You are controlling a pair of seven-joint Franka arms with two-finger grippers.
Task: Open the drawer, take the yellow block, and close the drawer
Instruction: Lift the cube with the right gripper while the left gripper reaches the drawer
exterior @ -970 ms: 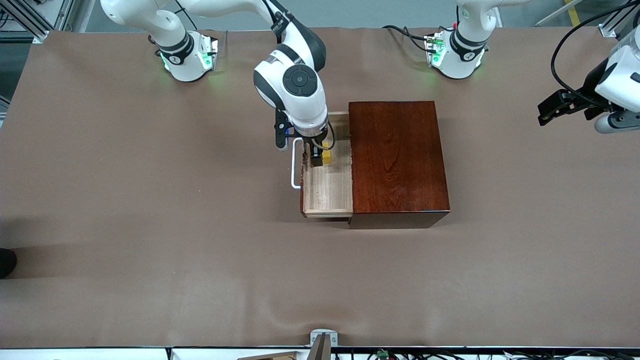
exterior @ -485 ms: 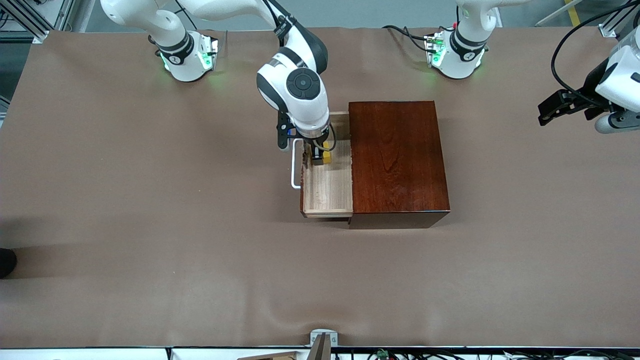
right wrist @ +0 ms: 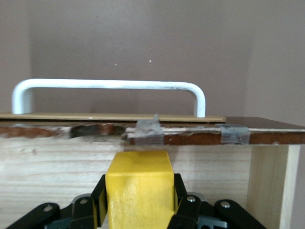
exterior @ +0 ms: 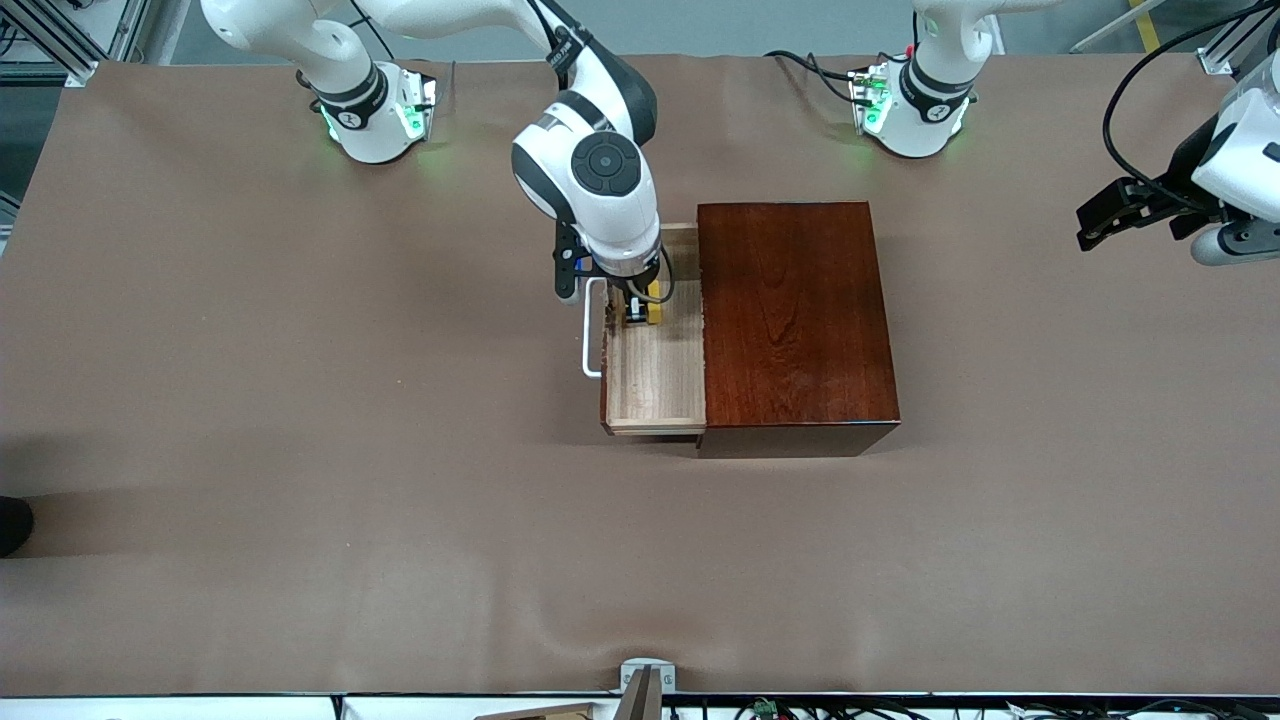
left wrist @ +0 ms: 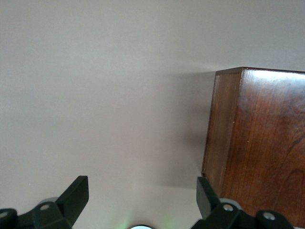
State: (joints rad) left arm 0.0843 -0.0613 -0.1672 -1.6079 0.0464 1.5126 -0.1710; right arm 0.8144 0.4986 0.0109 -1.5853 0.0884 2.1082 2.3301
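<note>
Right gripper (exterior: 640, 312) clamped on yellow block (right wrist: 138, 188) inside pulled-out drawer (exterior: 655, 375), near its white handle (exterior: 591, 327). Left gripper (left wrist: 138, 200) spread wide, waiting over counter (exterior: 300, 400) beside box (exterior: 790, 315).

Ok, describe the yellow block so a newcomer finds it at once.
Find the glossy mahogany box mid-table; its drawer stands pulled out toward the right arm's end. Inside, the right gripper is shut on the yellow block, the only yellow thing there.
</note>
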